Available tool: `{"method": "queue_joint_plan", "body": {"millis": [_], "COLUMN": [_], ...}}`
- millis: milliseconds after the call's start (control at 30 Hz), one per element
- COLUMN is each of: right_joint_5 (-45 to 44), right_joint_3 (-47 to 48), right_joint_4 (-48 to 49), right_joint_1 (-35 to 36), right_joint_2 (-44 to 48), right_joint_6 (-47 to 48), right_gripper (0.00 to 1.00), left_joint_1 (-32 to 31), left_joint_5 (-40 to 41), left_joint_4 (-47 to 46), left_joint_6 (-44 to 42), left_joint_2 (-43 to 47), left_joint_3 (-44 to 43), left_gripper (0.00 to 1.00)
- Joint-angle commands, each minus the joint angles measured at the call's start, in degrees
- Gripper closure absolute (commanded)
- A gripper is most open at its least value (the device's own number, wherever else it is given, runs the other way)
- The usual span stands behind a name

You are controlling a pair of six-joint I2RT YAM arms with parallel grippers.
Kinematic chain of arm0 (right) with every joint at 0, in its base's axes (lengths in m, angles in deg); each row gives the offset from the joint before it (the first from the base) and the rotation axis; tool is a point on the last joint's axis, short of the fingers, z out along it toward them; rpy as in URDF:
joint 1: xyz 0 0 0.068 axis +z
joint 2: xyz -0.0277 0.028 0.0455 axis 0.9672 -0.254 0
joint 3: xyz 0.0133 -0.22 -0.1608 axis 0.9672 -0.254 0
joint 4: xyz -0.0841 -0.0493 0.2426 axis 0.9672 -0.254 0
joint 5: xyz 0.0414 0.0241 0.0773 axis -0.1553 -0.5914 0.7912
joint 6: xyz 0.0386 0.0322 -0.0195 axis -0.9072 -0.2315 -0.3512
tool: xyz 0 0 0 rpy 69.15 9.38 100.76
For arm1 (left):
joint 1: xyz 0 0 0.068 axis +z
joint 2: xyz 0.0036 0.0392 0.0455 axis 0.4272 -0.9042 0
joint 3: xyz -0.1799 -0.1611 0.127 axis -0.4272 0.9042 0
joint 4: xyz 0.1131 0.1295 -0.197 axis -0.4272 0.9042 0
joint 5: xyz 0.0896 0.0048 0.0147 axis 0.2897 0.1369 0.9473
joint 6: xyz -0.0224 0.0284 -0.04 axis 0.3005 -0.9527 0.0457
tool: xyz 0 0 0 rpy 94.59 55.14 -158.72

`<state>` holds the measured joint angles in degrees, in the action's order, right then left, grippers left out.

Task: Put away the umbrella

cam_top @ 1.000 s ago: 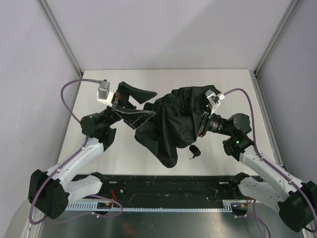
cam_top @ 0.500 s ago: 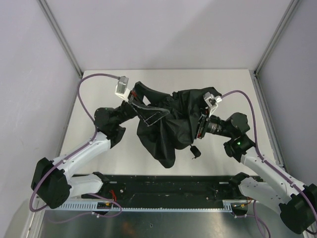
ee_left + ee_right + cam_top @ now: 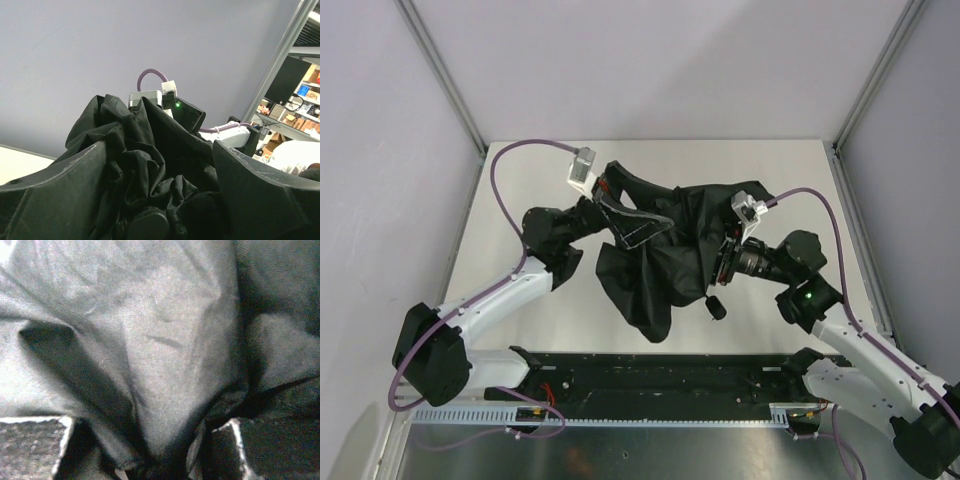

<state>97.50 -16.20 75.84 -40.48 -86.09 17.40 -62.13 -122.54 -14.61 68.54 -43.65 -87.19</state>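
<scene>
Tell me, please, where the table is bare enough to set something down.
Bare: the far table strip behind the umbrella, and the near strip between umbrella and black rail. Crowded: the middle, with umbrella, left arm and right arm.

From my right wrist I see only the umbrella [image 3: 165,340], its dark cloth filling the view in soft folds. The fingers [image 3: 30,447] of my right hand [image 3: 135,457] sit in the bottom corners. A bunched fold narrows into the gap between them, gripped there.
</scene>
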Motion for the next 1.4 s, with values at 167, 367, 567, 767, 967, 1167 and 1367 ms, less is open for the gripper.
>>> {"method": "queue_joint_plan", "body": {"millis": [167,367,567,767,967,1167,1367], "right_joint_5": [-1.95,-3.75,-11.71,-17.76,-23.77,-27.4,-18.07], "right_joint_3": [4.63,6.24,6.94,7.33,12.93,30.31,36.15], "right_joint_4": [3.49,-1.45,-15.64,-33.87,-47.34,-54.58,-48.46], "right_joint_1": [1.83,4.49,4.46,0.86,-1.75,-3.12,-3.17], "right_joint_2": [3.47,2.88,4.34,7.57,11.58,5.15,-1.49], "right_joint_6": [5.78,10.46,13.13,13.11,15.43,20.54,23.23], "right_gripper": [1.0,1.0,0.41,0.02,0.01,0.33,0.9], "left_joint_1": [-0.68,-0.2,3.29,9.55,14.16,14.42,14.39], "left_joint_5": [-3.97,-6.71,-8.39,-10.28,-13.21,-19.21,-19.08], "left_joint_4": [-0.51,-0.49,-0.68,-1.25,-1.79,-5.26,-8.09], "left_joint_6": [-0.22,-0.29,-2.62,-3.67,-3.56,-3.17,-0.72], "left_joint_2": [-0.66,-2.22,-0.41,2.09,2.83,3.21,3.27], "left_joint_3": [-1.31,-5.16,-5.66,-5.52,-5.63,-4.7,-3.86], "left_gripper": [0.41,0.86,1.0,1.0,1.0,1.0,1.0]}}
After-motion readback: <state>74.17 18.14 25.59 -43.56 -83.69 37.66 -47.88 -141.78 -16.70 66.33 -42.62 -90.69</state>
